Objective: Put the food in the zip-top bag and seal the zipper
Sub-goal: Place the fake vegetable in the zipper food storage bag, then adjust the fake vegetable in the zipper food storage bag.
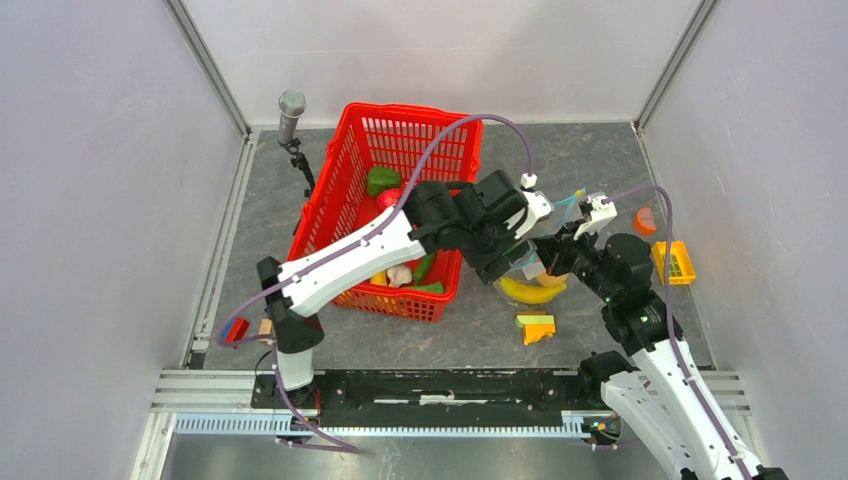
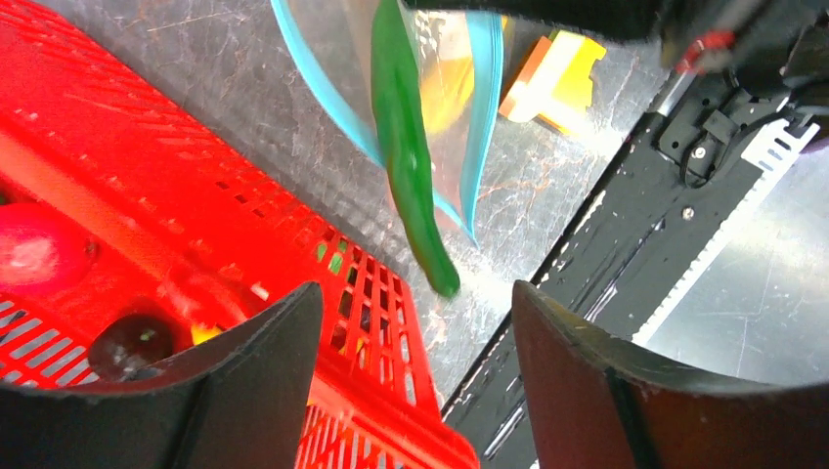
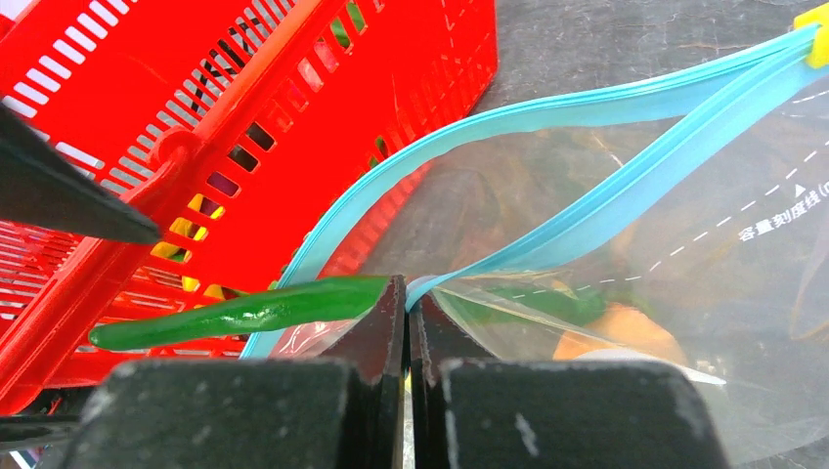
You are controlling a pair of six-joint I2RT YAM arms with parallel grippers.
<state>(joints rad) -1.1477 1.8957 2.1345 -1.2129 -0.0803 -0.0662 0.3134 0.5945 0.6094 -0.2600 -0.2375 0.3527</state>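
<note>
The clear zip-top bag (image 3: 626, 254) hangs at the basket's right side, mouth open. My right gripper (image 3: 409, 298) is shut on its light blue zipper (image 3: 547, 107) edge. A long green pepper (image 2: 406, 147) sits half in the bag's mouth, free of my fingers and blurred; it also shows in the right wrist view (image 3: 244, 313). My left gripper (image 2: 415, 288) is open and empty just above it. A yellow banana (image 1: 530, 292) and orange food (image 3: 616, 337) lie inside the bag. A red apple (image 2: 34, 256), an eggplant (image 2: 132, 342), a mushroom (image 1: 400, 275) and a green pepper (image 1: 382, 180) lie in the basket.
The red lattice basket (image 1: 350, 150) stands left of the bag. A yellow-green-orange block stack (image 1: 537, 327) lies in front of the bag. A small yellow crate (image 1: 675, 262) and an orange piece (image 1: 645, 220) sit at the right. A microphone stand (image 1: 291, 110) stands at the back left.
</note>
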